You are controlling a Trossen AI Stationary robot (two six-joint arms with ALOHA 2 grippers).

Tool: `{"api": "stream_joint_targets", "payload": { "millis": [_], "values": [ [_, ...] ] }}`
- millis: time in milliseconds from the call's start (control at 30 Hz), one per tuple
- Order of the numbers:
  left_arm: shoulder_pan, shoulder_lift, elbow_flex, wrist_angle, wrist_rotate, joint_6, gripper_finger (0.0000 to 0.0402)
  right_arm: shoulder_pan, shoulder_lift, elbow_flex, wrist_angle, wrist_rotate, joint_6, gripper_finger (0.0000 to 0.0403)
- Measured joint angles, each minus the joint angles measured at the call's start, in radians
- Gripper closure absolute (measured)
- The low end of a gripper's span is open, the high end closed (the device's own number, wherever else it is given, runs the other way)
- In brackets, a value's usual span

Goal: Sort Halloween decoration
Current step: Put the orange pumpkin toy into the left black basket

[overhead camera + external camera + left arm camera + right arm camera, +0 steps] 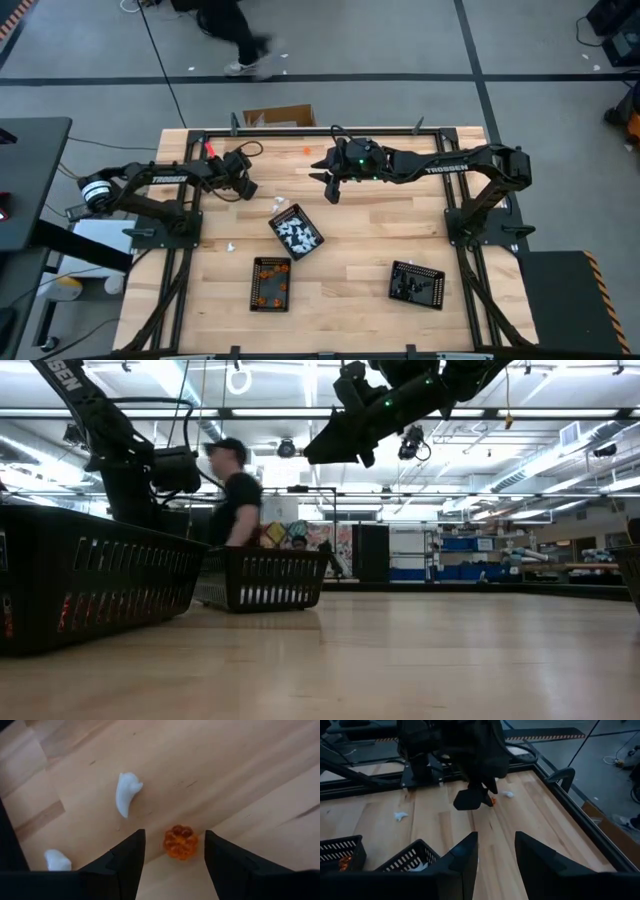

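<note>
Straddling orange piece (180, 841), left gripper (175, 865) open — right gripper (495, 852) apparently open, empty.

Light wooden table (360, 240) with a dark metal frame fills the centre of the high view. Three black trays sit on it: white-piece tray (296, 231) at centre, orange-piece tray (271, 283) lower left of centre, black-piece tray (417, 284) lower right. Loose on the bare wood: an orange piece (180, 841) and a white piece (127, 793), apart, plus another white piece (229, 246) left of the trays.
</note>
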Motion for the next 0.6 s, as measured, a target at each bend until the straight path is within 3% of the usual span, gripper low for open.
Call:
{"api": "stream_joint_targets", "payload": {
  "millis": [400, 600],
  "values": [
    [0.013, 0.054, -0.005, 0.068, 0.089, -0.008, 0.0197, 0.022, 0.000, 0.001, 0.018, -0.001, -0.011, 0.0268],
    [0.019, 0.054, -0.004, 0.037, 0.128, -0.027, 0.0238, 0.026, 0.000, 0.001, 0.019, -0.001, -0.018, 0.0268]
  ]
}}
